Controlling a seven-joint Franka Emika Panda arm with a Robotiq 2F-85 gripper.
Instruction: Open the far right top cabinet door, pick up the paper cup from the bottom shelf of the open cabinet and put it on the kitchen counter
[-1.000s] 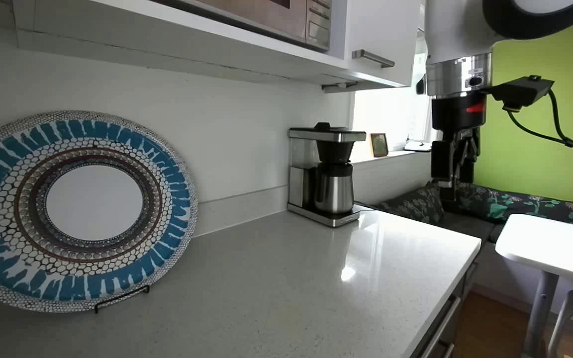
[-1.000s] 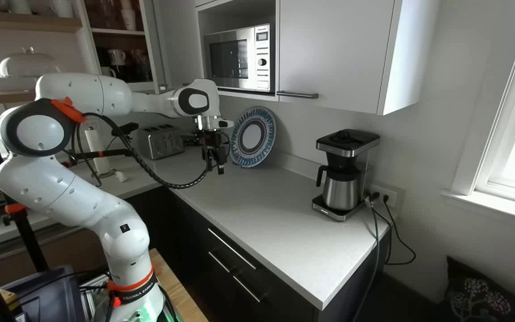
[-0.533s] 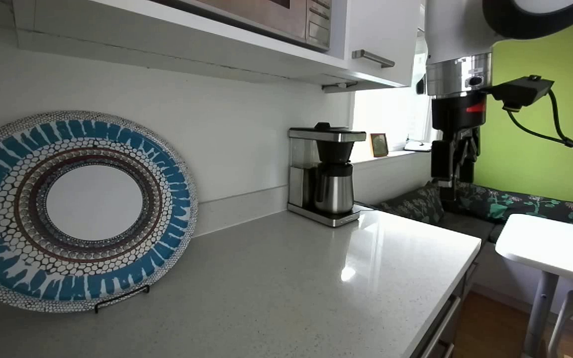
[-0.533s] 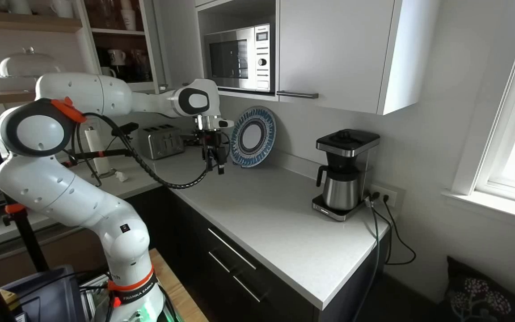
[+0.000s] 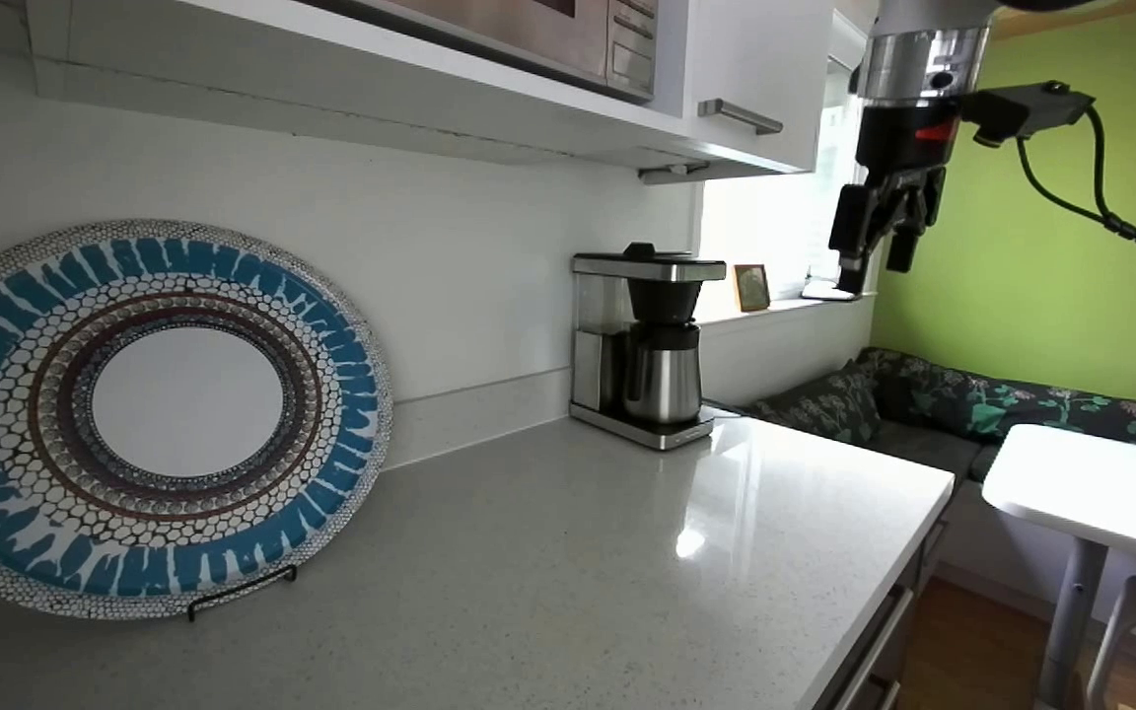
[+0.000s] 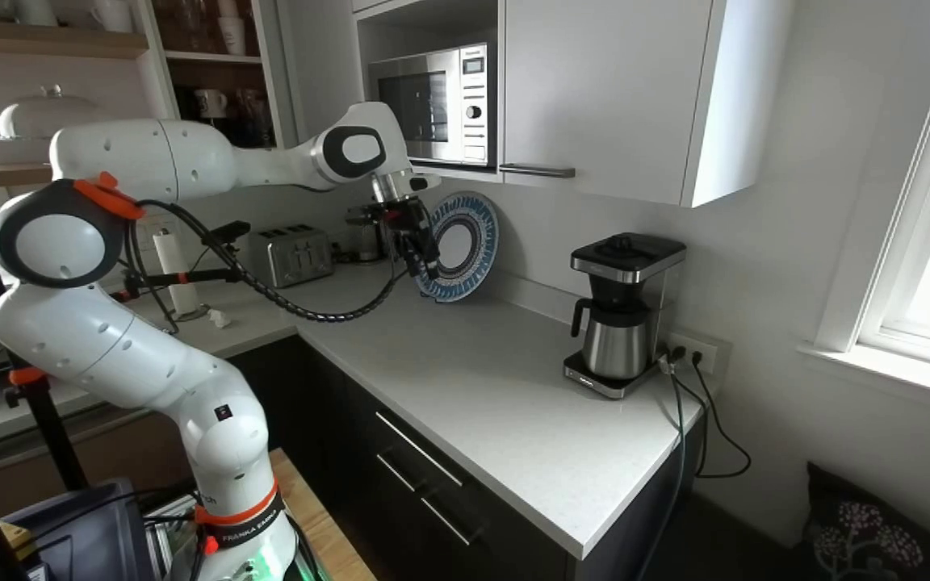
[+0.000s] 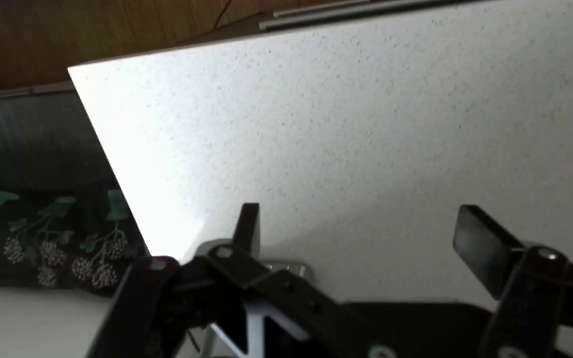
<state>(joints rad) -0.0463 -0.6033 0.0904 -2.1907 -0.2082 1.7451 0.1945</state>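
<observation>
Clearly, the cabinet door (image 6: 606, 97) sits higher than the end effector (image 5: 874, 275).

There is one white, jointed robot arm (image 6: 134, 355) and one black gripper (image 7: 358, 223) with two fingers (image 7: 488, 248). There is one round, blue-and-white patterned plate (image 5: 186, 401), one black-and-silver coffee maker (image 6: 625, 311), one boxy silver toaster (image 6: 291, 257) and one silver microwave (image 6: 433, 105). One flat white cabinet door (image 6: 606, 97) bears one grey bar handle (image 6: 538, 171). Three thin silver drawer handles (image 6: 418, 449) and two black plugs (image 6: 678, 353) show in an exterior view.
</observation>
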